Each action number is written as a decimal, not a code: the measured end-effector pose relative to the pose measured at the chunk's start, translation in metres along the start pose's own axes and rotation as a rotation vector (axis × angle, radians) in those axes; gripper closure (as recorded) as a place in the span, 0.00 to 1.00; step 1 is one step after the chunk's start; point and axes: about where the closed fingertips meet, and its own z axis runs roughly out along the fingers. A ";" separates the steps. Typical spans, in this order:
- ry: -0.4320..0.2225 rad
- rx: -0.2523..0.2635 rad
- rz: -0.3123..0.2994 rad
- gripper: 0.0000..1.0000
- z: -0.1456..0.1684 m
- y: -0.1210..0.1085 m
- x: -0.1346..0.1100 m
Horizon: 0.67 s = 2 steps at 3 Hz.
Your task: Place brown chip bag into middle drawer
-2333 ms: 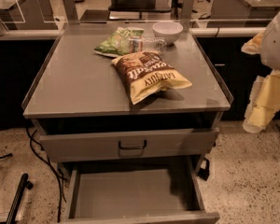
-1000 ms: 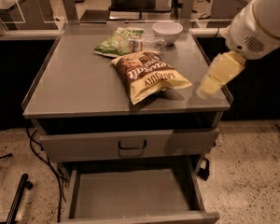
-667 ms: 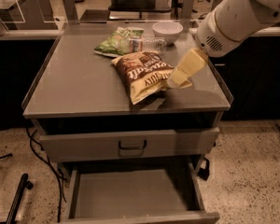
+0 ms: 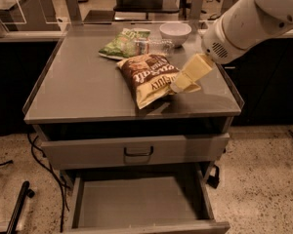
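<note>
The brown chip bag [image 4: 147, 76] lies on the grey cabinet top [image 4: 78, 87], right of centre, with its cream-yellow end toward the front. My gripper [image 4: 179, 86] comes in from the upper right on the white arm [image 4: 244, 23]. Its cream tip sits at the bag's right edge, over or touching it. The middle drawer [image 4: 136, 204] stands pulled out at the bottom of the cabinet, and its flat grey floor is bare.
A smaller green chip bag [image 4: 123, 43] and a clear plastic item [image 4: 155, 46] lie behind the brown bag. A white bowl [image 4: 175, 32] stands at the back right. A closed drawer with a black loop handle [image 4: 138, 152] sits above the open drawer. Black cables [image 4: 39, 155] hang at the left.
The arm has swung in from the right and moved left and down across the cabinet top. The gripper now reaches the brown bag's right edge. The bag and drawers have not moved.
</note>
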 end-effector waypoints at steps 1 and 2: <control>-0.041 -0.013 0.053 0.00 0.015 -0.001 -0.001; -0.109 -0.029 0.090 0.00 0.034 -0.003 -0.009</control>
